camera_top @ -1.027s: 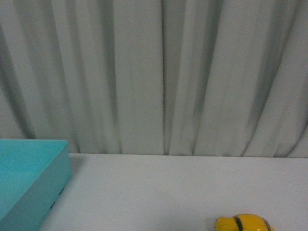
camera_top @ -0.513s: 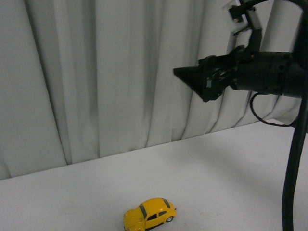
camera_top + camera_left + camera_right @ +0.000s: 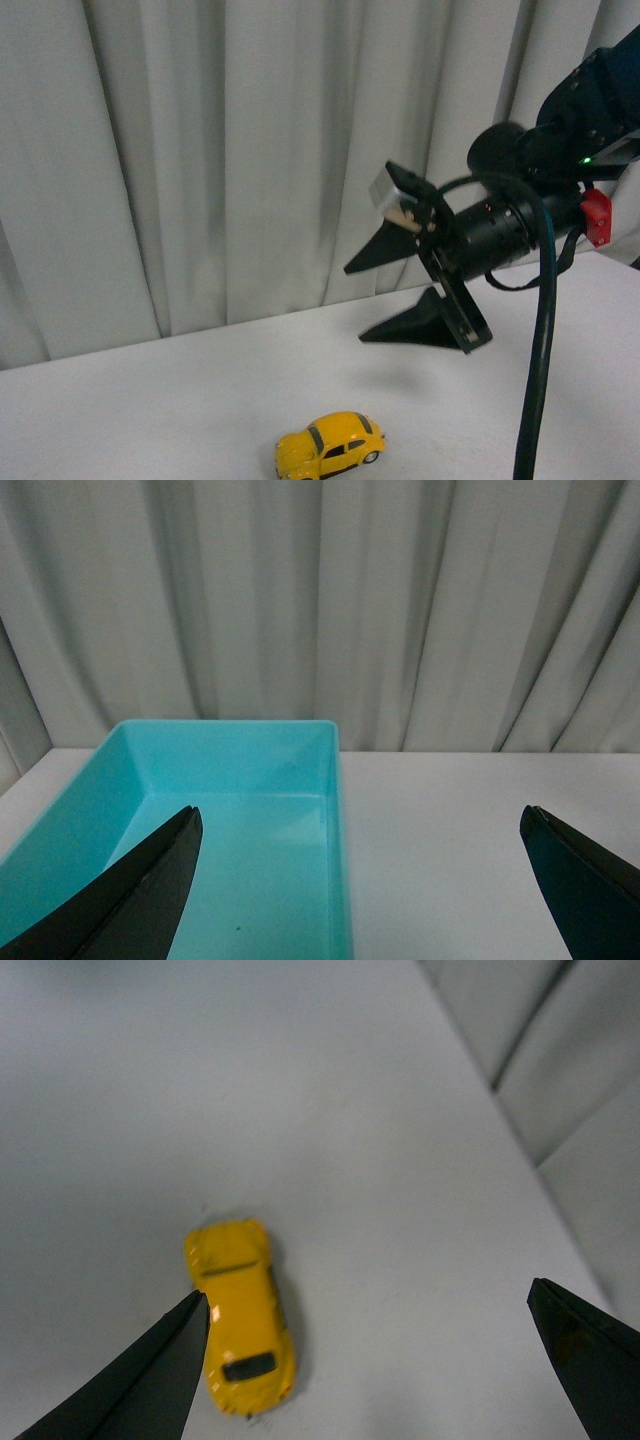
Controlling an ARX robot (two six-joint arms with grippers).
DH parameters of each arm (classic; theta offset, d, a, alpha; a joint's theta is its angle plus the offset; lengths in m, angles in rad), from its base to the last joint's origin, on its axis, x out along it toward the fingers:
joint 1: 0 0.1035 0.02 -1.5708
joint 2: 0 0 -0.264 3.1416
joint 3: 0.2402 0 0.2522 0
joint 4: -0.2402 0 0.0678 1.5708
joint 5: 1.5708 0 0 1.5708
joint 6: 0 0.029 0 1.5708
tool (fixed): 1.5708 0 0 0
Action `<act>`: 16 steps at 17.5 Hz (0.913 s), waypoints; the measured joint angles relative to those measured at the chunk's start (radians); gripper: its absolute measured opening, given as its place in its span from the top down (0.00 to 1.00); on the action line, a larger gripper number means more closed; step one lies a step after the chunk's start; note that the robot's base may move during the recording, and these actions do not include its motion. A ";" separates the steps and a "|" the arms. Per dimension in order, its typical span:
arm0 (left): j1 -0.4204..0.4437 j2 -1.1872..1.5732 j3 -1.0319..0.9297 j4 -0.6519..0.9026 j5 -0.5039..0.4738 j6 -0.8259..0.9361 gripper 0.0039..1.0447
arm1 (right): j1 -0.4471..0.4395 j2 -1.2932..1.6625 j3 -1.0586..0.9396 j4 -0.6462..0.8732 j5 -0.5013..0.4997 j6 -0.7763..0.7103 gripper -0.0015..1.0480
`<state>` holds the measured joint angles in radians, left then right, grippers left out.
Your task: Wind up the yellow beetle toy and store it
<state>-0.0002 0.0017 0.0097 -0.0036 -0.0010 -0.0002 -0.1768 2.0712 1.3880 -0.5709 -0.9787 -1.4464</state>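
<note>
Lowered since a moment ago, the right tool hangs wide open above the beetle, which sits on the counter close to one jaw rather than centred, so a straight drop could strike its glossy roof and roll it away.

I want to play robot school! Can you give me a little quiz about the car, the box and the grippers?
1. What does the car stand on?
2. True or false: the right gripper is shut on the car.
3. What colour is the box? A red, B turquoise, C black.
Key: 1 the table; 2 false, it is open, up above the car; 3 B.
</note>
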 joint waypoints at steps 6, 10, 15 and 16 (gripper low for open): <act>0.000 0.000 0.000 0.000 0.000 0.000 0.06 | 0.052 0.173 0.232 -0.385 0.168 -0.268 0.06; 0.000 0.000 0.000 0.000 0.000 0.000 0.06 | 0.110 0.206 0.235 -0.306 0.233 -0.280 0.06; 0.000 0.000 0.000 0.000 0.000 0.000 0.06 | 0.167 0.202 0.128 -0.181 0.291 -0.280 0.06; 0.000 0.000 0.000 0.000 0.000 0.000 0.06 | 0.177 0.196 0.098 -0.159 0.295 -0.272 0.06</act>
<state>-0.0002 0.0017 0.0097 -0.0036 -0.0006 -0.0002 0.0006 2.2669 1.4864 -0.7300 -0.6838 -1.7187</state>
